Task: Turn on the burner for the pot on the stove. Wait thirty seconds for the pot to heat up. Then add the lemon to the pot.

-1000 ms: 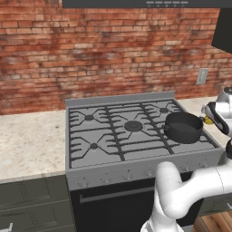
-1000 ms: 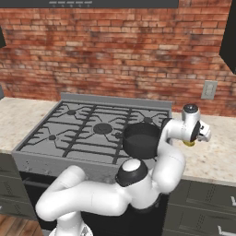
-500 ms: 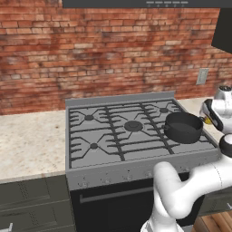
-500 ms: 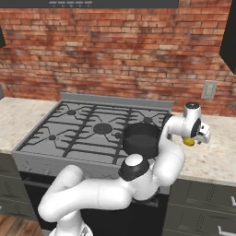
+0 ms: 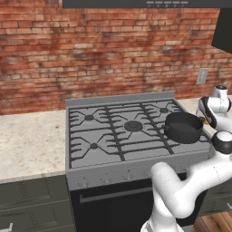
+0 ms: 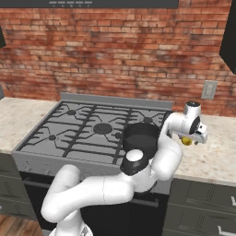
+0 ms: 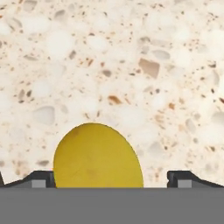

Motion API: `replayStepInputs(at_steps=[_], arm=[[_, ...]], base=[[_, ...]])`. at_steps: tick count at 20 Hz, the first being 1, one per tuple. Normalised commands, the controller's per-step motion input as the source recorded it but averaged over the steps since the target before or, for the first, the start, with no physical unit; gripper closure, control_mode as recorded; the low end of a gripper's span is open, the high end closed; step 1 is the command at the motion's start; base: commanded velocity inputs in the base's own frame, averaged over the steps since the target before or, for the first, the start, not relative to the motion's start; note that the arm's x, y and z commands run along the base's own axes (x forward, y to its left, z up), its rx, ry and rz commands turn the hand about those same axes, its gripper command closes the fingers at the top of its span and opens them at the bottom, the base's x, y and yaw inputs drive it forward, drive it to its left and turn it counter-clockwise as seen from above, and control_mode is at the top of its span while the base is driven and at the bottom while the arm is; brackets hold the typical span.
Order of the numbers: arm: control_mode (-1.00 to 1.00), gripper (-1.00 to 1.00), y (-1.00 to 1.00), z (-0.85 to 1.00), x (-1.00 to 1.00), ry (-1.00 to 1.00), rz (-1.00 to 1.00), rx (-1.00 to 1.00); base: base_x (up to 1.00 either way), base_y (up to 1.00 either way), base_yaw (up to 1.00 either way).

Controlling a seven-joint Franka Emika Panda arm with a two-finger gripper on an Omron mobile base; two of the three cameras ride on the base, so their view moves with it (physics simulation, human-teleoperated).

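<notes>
Partly hidden, the small bright yellow rounded lemon (image 7: 98,156) lies on the speckled beige stone counter (image 7: 131,65) to the right of the stove; in the hand view its lower part is cut off at the bottom edge, and in the right base view it peeks out as a small yellow spot (image 6: 186,141) under the robot's white hand. The two-finger gripper (image 7: 109,179) hangs just above the fruit with its dark fingertips (image 7: 43,179) spread wide, one on either side of the lemon (whether they touch it cannot be made out). In the left base view the hand is near the right edge, and the fingers themselves are hidden behind it.

The short, wide, round dark grey-black metal pot (image 5: 183,127) stands on the near right burner of the grey steel gas range with dark grates (image 5: 113,131); its interior looks dark, and nothing can be made out inside. In the right base view the arm covers the pot's near rim (image 6: 140,138). The small knobs (image 5: 129,173) along the stove's front are too small to read.
</notes>
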Motion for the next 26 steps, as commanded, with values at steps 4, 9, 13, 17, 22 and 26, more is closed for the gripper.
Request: replayStepInputs(at_steps=[4, 9, 13, 17, 22, 26], arm=[[-1.00, -1.00, 0.00, -0.23, 0.17, 0.00, 0.00, 0.10], [-1.00, 1.00, 0.00, -0.07, 0.00, 0.00, 0.00, 0.03], [-1.00, 1.00, 0.00, 0.00, 0.00, 0.00, 0.00, 0.00], [-1.00, 1.00, 0.00, 0.06, 0.00, 0.00, 0.00, 0.00], [-1.00, 1.00, 0.00, 0.59, -0.11, -0.09, 0.00, 0.03], [-1.00, 1.00, 0.04, 0.33, -0.73, -0.24, 0.04, 0.01]], base=[[0.00, 0.00, 0.00], [0.00, 0.00, 0.00], [0.00, 0.00, 0.00], [0.00, 0.00, 0.00], [0.00, 0.00, 0.00], [0.00, 0.00, 0.00]])
